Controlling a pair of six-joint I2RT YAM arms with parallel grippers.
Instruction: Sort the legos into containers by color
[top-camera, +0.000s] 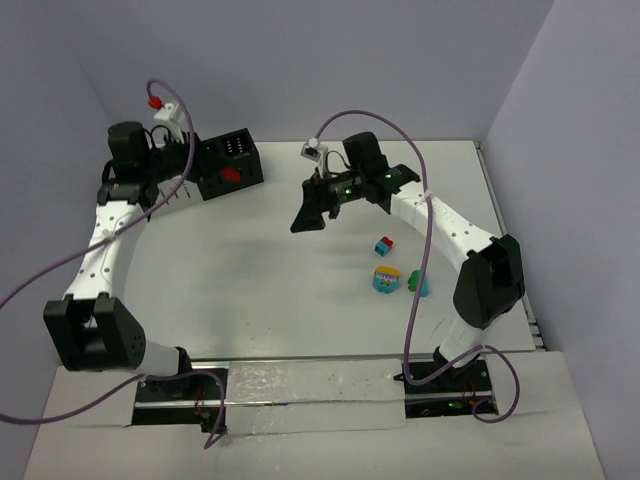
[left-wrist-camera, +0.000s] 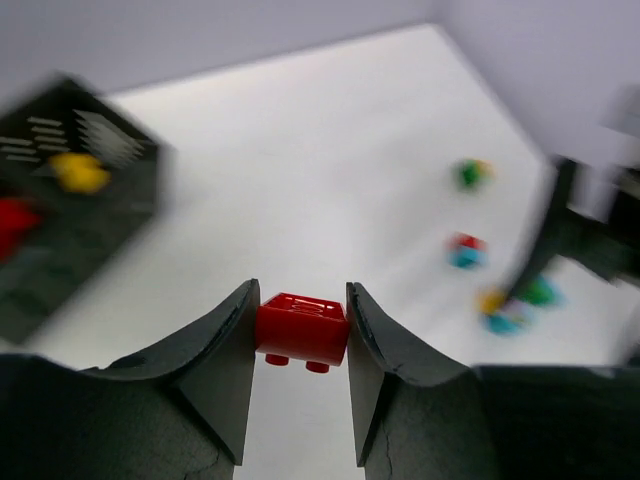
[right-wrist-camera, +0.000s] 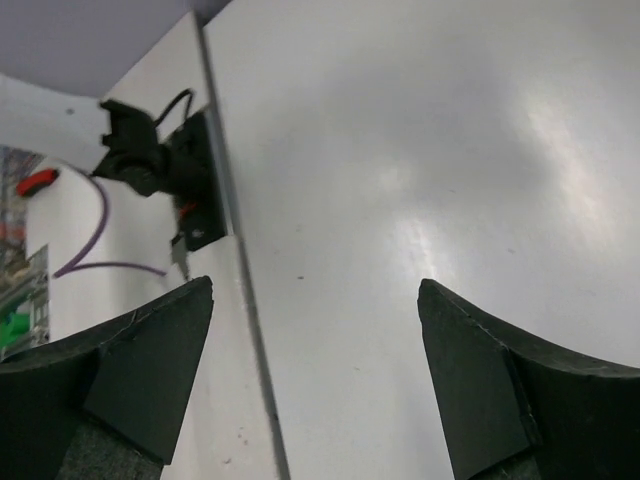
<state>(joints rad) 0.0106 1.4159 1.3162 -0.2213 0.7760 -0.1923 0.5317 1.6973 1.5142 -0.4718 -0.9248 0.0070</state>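
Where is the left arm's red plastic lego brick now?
In the left wrist view, the red plastic brick is clamped between the left gripper's jaws, with the black rectangular container up and to its left.

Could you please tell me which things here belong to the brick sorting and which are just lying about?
Job: red brick held in left gripper; black box; loose on the table: red-and-teal brick, cyan-and-yellow piece, green brick; right gripper, open.
Not the job: purple cable; tape strip at the near edge.
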